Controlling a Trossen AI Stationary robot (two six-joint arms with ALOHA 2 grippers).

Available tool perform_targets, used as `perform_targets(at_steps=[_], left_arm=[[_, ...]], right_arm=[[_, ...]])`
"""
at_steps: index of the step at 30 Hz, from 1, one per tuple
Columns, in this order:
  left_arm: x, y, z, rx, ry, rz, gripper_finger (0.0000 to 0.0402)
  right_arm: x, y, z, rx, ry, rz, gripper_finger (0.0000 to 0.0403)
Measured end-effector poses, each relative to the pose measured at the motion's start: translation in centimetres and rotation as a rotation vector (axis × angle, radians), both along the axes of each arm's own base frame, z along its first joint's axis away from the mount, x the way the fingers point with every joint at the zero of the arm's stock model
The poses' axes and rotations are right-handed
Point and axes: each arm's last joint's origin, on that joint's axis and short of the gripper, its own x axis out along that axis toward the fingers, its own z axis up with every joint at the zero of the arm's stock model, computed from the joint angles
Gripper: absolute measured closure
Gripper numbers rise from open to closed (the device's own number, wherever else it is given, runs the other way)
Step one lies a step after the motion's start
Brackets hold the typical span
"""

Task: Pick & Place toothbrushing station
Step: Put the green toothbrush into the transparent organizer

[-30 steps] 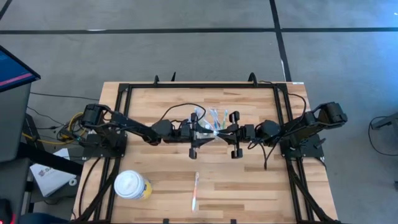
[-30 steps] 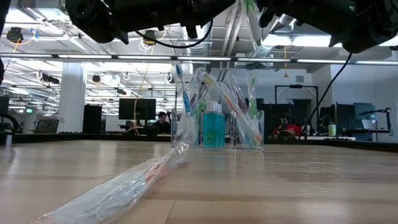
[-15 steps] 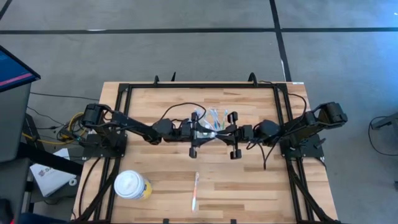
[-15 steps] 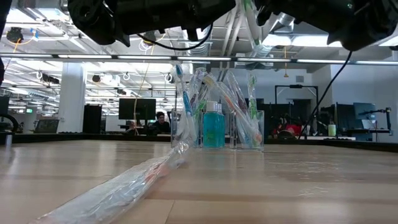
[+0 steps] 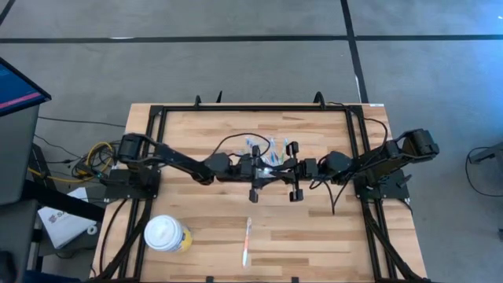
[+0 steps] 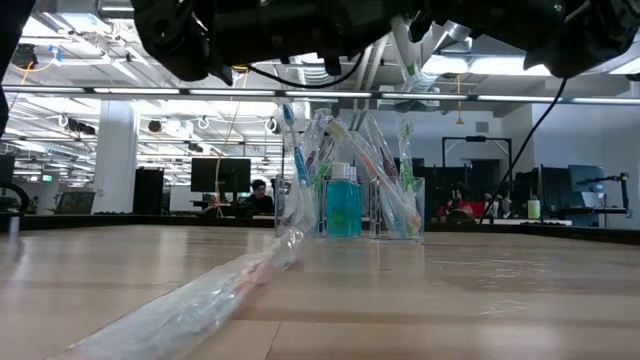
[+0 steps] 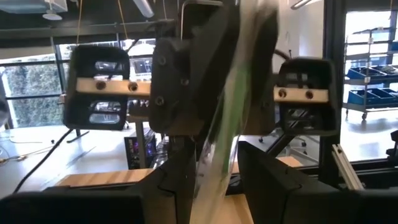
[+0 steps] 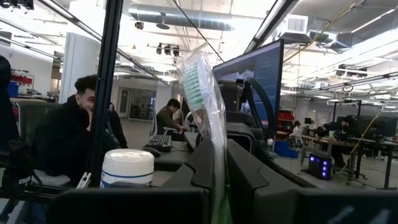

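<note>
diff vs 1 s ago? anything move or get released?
The left arm reached further toward the table's middle, bringing the left gripper closer to the right gripper above the clear holder. The right gripper stays shut on a wrapped toothbrush, which also stands between the left fingers. Nothing was released. The holder, the cup and the loose wrapped toothbrush did not move.
</note>
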Motion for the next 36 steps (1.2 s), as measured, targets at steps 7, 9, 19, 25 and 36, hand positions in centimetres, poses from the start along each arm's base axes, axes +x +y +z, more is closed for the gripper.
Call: perform_targets(at_steps=[7,9,19,25,36], left_arm=[[0.3,-0.1,-0.1,0.000,0.001,-0.002,0.0300],[0.2,-0.1,0.2,-0.001,-0.008,-0.002,0.0309],[0.2,-0.1,0.1,0.005,0.025,-0.002,0.0383],[0.1,-0.1,0.2,0.003,0.051,-0.002,0.0380],[-4.0,0.5,0.7,-0.009,0.106,0.091,0.0379]], right_arm=[[0.0,0.0,-0.1,-0.002,0.011,0.000,0.0390],[0.0,0.0,-0.1,-0.002,0.012,0.000,0.0390],[0.1,0.0,-0.2,-0.001,0.020,0.000,0.0385],[0.1,-0.2,-0.3,-0.004,0.031,-0.008,0.0366],[0.4,-1.2,-0.6,0.017,0.070,-0.040,0.0352]])
